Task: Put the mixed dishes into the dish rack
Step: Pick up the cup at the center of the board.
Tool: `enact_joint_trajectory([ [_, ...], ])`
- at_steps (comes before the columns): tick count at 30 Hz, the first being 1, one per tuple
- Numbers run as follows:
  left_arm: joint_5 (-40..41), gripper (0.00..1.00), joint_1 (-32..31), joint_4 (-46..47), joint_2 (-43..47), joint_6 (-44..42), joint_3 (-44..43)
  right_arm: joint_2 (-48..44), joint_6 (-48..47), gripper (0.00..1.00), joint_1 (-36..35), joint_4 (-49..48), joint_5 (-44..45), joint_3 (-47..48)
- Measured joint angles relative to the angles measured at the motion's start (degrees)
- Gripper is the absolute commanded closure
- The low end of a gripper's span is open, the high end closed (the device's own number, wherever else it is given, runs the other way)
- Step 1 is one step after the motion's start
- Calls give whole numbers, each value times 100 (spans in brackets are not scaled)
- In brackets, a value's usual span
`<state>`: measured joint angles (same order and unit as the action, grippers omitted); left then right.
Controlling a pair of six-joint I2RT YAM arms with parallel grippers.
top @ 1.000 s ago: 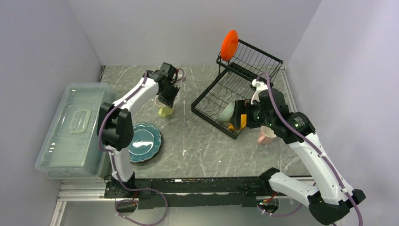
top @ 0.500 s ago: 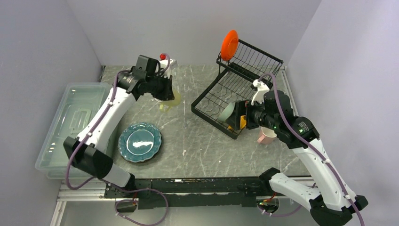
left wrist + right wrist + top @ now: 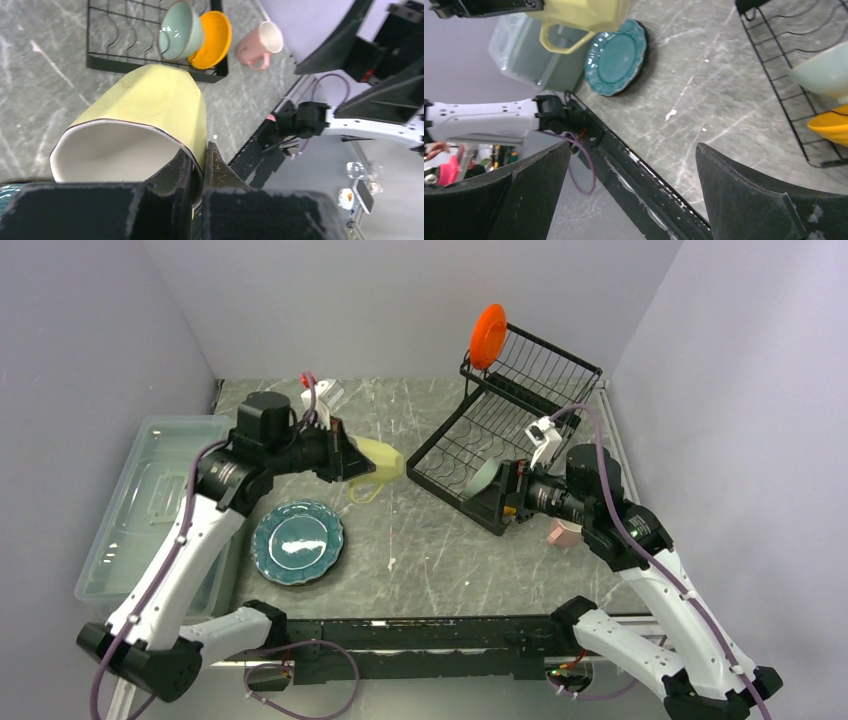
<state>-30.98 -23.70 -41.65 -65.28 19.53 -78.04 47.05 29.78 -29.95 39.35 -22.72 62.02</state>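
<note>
My left gripper (image 3: 352, 461) is shut on the rim of the pale yellow mug (image 3: 380, 464), which hangs tilted on its side above the table, left of the black wire dish rack (image 3: 455, 430). In the left wrist view one finger is inside the mug (image 3: 150, 100) and one outside, with the gripper (image 3: 204, 155) pinching the wall. A pale green bowl (image 3: 484, 477) and an orange-yellow bowl (image 3: 215, 32) stand in the rack's lower tray. The orange-red plate (image 3: 488, 335) stands on the raised tier. My right gripper (image 3: 500, 496) is open and empty by the rack's near corner.
A teal plate (image 3: 297, 542) lies flat on the table at the front left. The pink mug (image 3: 563, 533) sits on the table right of the rack, behind my right arm. A clear lidded bin (image 3: 150, 510) fills the left edge.
My left arm has lifted the yellow mug off the table and swung it right and forward, tipping it on its side. The right gripper has tilted a little and stays open.
</note>
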Motion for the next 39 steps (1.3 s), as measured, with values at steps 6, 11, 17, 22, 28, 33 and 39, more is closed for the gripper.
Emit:
enact_joint_trajectory([
  [6,-407,100,0,892,782,800,680,-269,387,0,0,-710,-393,-348],
  [11,-699,100,0,1838,1224,1606,1215,-358,752,0,0,-1325,-691,-656],
  [17,-1008,100,0,2957,1561,2450,1480,-317,1191,0,0,-2162,-1082,-828],
  [22,-1172,100,0,3670,1910,2957,1687,-168,1558,0,0,-2990,-1408,-907],
  [28,-1405,100,0,4669,2203,3617,1961,-37,2065,0,0,-4113,-1779,-1078],
  [33,-1569,100,0,5351,2277,4118,2337,190,2476,0,-22,-4988,-2015,-1078],
  [39,-1637,100,0,5556,2282,4339,2441,621,2616,0,-396,-5318,-2085,-837],
])
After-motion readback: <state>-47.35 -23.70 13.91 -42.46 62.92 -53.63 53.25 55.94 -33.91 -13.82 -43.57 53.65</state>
